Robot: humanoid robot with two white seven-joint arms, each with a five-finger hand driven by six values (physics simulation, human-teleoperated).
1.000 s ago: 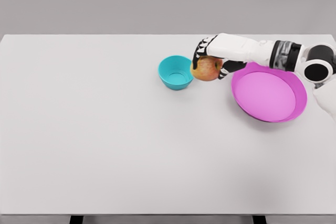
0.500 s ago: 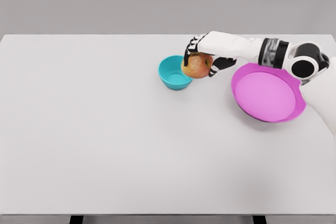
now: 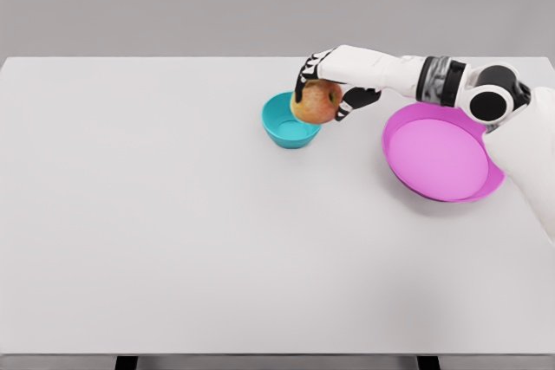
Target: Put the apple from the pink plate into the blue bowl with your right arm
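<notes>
Spanning the view, the white worktop [image 3: 173,214] was seen carrying the emptied pink plate [image 3: 442,158] and the blue bowl [image 3: 286,123]. The right hand [image 3: 328,84] was clenched on the apple [image 3: 316,101], held over the bowl's right rim; only lowering and release were judged left.

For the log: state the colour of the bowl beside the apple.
Turquoise blue, inside and out; the bowl shows clearly in the head view, left of the apple.

bright, even, diffuse light is seen, apparently from overhead. faint soft shadows are cast on the white surface [image 3: 173,240] under the pink plate [image 3: 444,160] and blue bowl [image 3: 279,124]. no glare; slight overall softness is noted.
</notes>
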